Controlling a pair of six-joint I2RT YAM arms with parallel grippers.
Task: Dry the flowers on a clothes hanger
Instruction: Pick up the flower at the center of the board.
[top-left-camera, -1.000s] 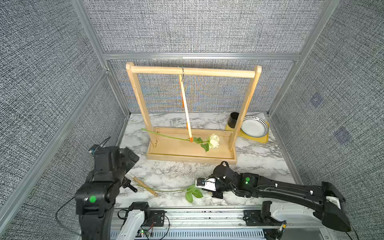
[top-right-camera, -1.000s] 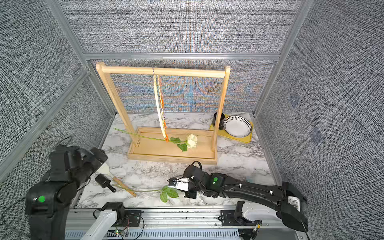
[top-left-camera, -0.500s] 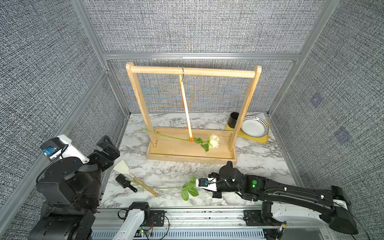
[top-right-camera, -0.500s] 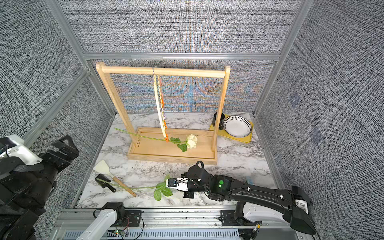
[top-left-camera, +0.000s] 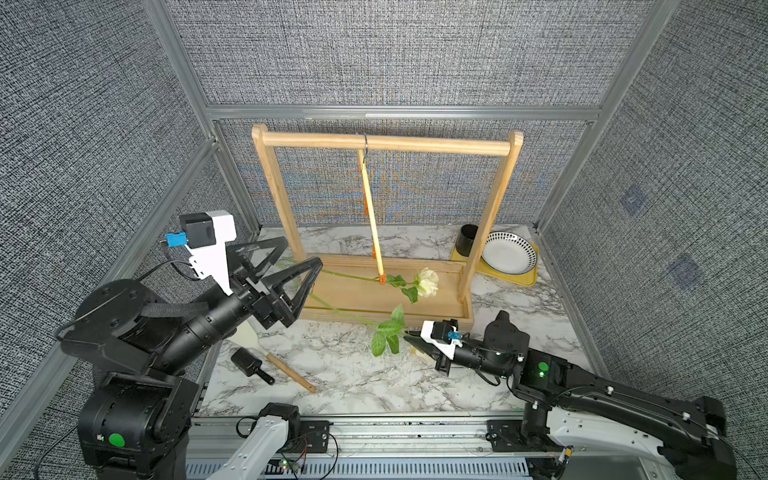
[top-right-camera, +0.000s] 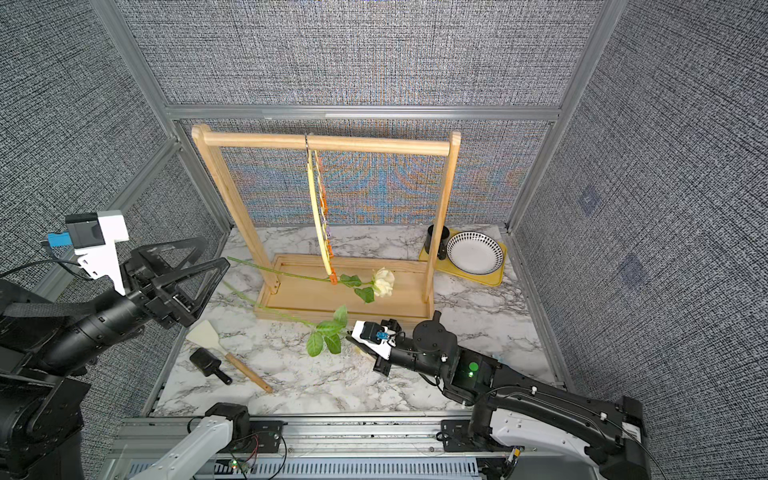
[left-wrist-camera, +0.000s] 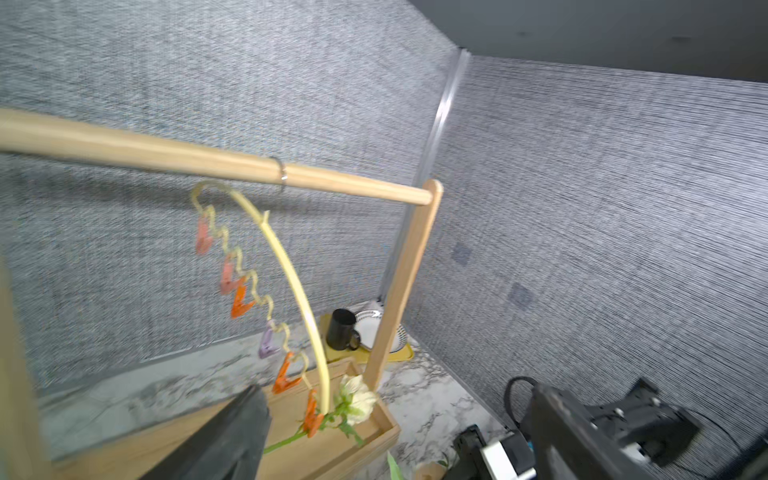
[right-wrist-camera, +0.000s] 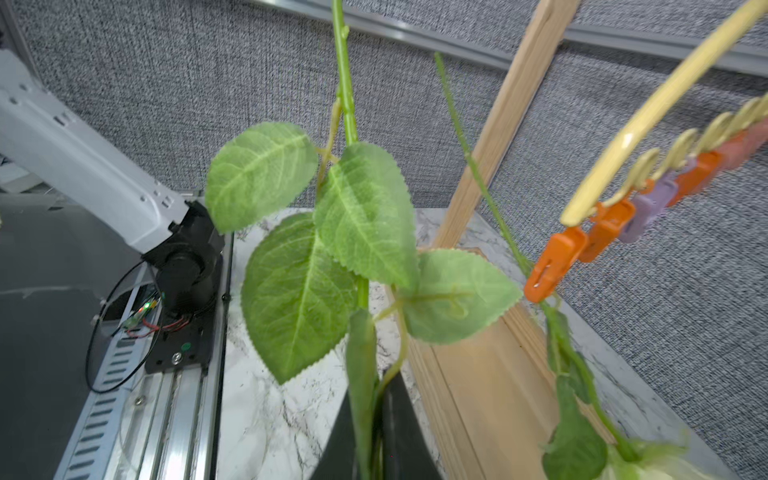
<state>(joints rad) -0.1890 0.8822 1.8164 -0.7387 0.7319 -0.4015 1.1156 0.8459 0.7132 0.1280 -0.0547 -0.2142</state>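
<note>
The pale yellow clothes hanger hangs slanted from the rack's top bar. Its lowest orange clip grips the stem of a cream-white rose. My right gripper is shut on a second flower's green stem just below its leaves. That stem slants up over the rack's front left corner. A peach bloom peeks out beside this gripper. My left gripper is raised at the left, open and holding nothing.
The light-wood rack stands at the back on its tray base. A wooden-handled spatula and a black scoop lie at the front left. A black cup and a patterned bowl sit on a yellow tray at the back right.
My left arm has swung up and in, bringing its open gripper towards the rack. My right gripper has carried the flower back towards the rack base, lifting its stem off the table.
</note>
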